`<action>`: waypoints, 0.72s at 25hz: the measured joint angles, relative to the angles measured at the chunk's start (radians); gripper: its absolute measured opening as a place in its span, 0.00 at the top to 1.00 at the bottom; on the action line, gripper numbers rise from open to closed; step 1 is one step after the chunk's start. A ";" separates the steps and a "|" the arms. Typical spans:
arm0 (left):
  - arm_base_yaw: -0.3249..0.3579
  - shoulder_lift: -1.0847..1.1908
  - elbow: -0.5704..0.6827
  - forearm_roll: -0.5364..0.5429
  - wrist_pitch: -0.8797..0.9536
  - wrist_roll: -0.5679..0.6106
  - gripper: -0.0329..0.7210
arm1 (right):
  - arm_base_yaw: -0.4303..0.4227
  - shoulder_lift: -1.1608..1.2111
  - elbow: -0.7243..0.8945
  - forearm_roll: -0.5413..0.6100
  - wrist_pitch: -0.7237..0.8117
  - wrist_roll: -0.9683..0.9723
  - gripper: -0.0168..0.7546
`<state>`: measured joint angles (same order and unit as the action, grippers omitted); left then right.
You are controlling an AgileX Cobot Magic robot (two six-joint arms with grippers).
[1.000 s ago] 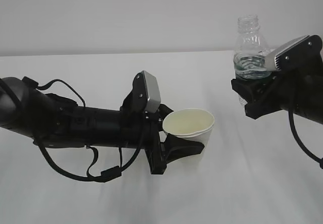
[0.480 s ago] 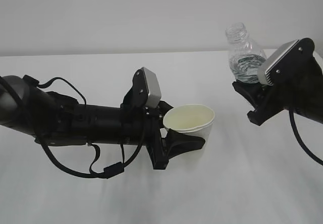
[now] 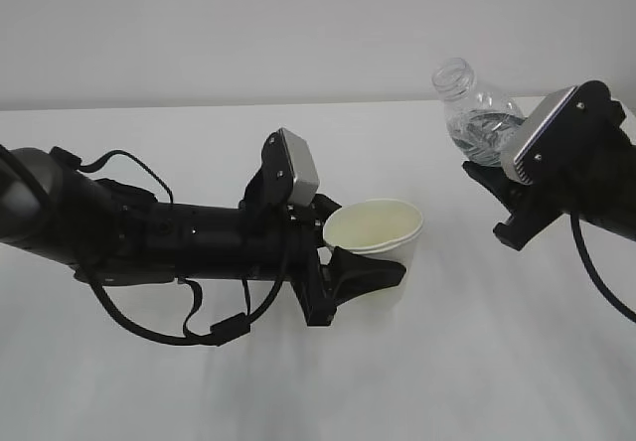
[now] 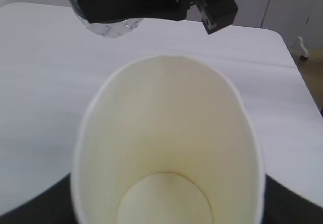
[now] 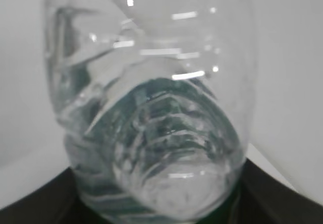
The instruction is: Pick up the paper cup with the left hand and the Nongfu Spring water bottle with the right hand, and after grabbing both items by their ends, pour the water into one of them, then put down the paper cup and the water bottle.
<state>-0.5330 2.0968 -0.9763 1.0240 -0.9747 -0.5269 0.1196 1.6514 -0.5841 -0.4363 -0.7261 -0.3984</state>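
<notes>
Nearest the exterior camera, the left hand [image 3: 343, 277] reaches in low over the white table [image 3: 199, 401], its jaws parted about cup-wide and closed on the upper body of the paper cup [image 3: 375, 234]. The cup sits upright and looks empty, its cream inside dry in the left wrist view [image 4: 166, 148]. It is probably very light and easily crushed: thin walls give under a squeeze, and the rim already looks slightly oval, so a gentle hold low on the body, where the base stiffens it, seems best.

Farther back and to the right, the right hand [image 3: 512, 203] has its jaws clamped around the lower end of the Nongfu Spring water bottle [image 3: 475, 113], lifted off the table and tilted with its open mouth leaning toward the cup, well apart from it. The water [image 3: 482, 133] pools partway up; its weight will likely shift when tipped. The thin ribbed plastic looks smooth and dentable, so the ribbed base offers the firmest purchase.
</notes>
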 joint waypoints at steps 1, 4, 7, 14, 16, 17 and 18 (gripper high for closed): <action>0.000 0.007 -0.007 0.000 0.000 -0.002 0.39 | 0.000 0.000 0.000 0.000 0.000 -0.011 0.40; 0.000 0.021 -0.013 0.000 0.002 -0.005 0.39 | 0.000 0.000 0.000 0.002 0.000 -0.048 0.40; 0.000 0.023 -0.013 0.000 0.002 -0.005 0.39 | 0.000 0.000 0.000 0.002 0.002 -0.113 0.40; 0.000 0.023 -0.013 0.017 0.002 -0.010 0.39 | 0.000 0.000 0.000 0.002 0.010 -0.242 0.40; 0.000 0.023 -0.013 0.020 0.002 -0.010 0.39 | 0.000 0.000 0.000 0.002 0.012 -0.262 0.40; 0.000 0.023 -0.013 0.022 0.002 -0.011 0.39 | 0.000 0.000 0.000 0.002 0.014 -0.278 0.40; 0.000 0.023 -0.013 0.027 0.000 -0.015 0.39 | 0.000 0.000 0.000 0.002 0.019 -0.288 0.40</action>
<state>-0.5330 2.1193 -0.9892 1.0511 -0.9744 -0.5421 0.1196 1.6514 -0.5841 -0.4340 -0.7067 -0.6869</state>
